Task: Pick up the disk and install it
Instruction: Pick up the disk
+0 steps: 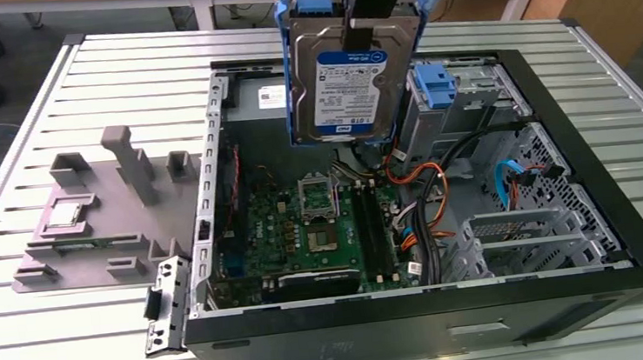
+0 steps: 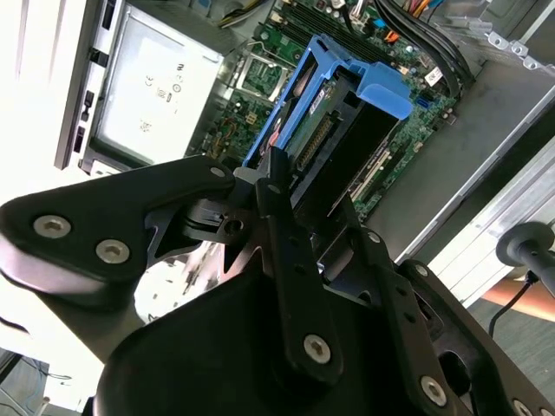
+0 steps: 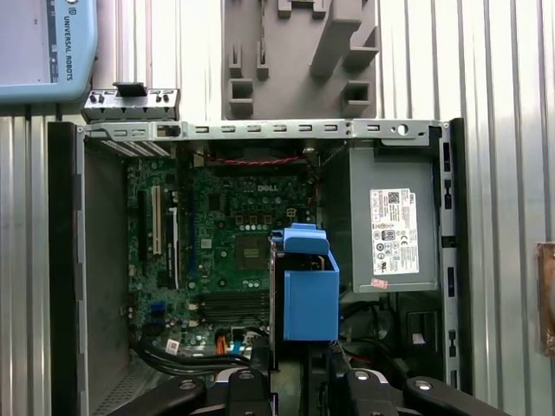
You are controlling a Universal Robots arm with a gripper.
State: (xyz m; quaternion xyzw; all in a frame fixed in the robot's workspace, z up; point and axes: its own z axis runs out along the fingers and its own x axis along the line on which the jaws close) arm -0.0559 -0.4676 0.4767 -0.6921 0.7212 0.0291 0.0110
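The disk [image 1: 347, 77], a silver hard drive with a white-and-blue label in a blue plastic carrier, hangs upright in the air over the back part of the open computer case [image 1: 603, 208]. My gripper [image 1: 362, 30] comes down from above and is shut on the disk's top edge. In the second wrist view my gripper [image 2: 308, 195] clamps the near end of the disk [image 2: 347, 113], which points down toward the motherboard. In the first wrist view the disk [image 3: 308, 290] shows end-on beyond my gripper [image 3: 299, 377], beside the power supply [image 3: 395, 230].
Inside the case lie the green motherboard [image 1: 314, 224], orange and black cables [image 1: 426, 179], an upright blue latch [image 1: 436, 87] and a metal drive cage [image 1: 525, 241]. On the slatted table at the exterior view's left stands a grey fixture [image 1: 103, 208] holding a small silver chip [image 1: 68, 211].
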